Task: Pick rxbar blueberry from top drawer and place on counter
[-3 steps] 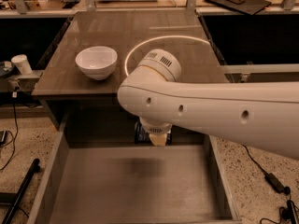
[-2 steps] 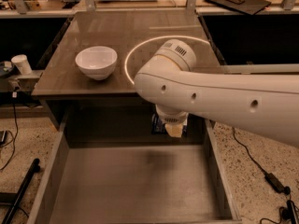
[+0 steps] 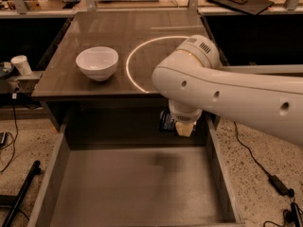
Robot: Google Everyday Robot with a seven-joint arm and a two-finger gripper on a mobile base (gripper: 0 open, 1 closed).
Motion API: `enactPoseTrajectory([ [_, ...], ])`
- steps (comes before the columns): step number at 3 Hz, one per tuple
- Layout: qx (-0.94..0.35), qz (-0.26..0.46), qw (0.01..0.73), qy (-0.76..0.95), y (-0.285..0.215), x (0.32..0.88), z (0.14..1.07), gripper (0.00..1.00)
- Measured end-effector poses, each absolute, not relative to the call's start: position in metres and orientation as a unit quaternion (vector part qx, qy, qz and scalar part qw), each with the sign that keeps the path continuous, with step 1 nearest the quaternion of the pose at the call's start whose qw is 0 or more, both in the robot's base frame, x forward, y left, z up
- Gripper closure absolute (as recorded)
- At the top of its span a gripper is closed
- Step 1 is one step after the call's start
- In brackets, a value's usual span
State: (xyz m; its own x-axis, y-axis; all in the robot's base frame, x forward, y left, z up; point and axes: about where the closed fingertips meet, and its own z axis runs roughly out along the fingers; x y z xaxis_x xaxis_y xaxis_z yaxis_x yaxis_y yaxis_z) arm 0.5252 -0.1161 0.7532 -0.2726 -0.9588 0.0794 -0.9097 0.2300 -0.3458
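Observation:
My white arm reaches from the right over the front edge of the counter (image 3: 109, 32). Its gripper (image 3: 177, 126) hangs below the arm, above the back right of the open top drawer (image 3: 137, 188). The gripper is shut on the rxbar blueberry (image 3: 166, 121), a small dark blue wrapper that sticks out to the left of the cream-coloured gripper end. The bar is held in the air, clear of the drawer's bottom and just below the level of the counter's front edge. A faint shadow lies on the drawer bottom under it. The fingertips are visible below the arm.
A white bowl (image 3: 97, 63) stands on the counter's left half, next to the bright ring reflection (image 3: 137, 56). A white cup (image 3: 21, 64) sits on a ledge at far left. Cables lie on the speckled floor (image 3: 265, 160) on both sides. The drawer's side walls flank the gripper.
The arm has swung to the right, and the gripper has carried the blue bar rightward along the back of the drawer. The bowl has not moved.

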Motion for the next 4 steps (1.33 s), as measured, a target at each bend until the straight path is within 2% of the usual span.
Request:
enactPoseTrajectory([
  [2,-0.554,-0.164,0.116,0.808,-0.184,0.527,0.794,1.00],
  [4,-0.527,-0.176,0.127,0.822,-0.218,0.522,0.815,1.00],
])
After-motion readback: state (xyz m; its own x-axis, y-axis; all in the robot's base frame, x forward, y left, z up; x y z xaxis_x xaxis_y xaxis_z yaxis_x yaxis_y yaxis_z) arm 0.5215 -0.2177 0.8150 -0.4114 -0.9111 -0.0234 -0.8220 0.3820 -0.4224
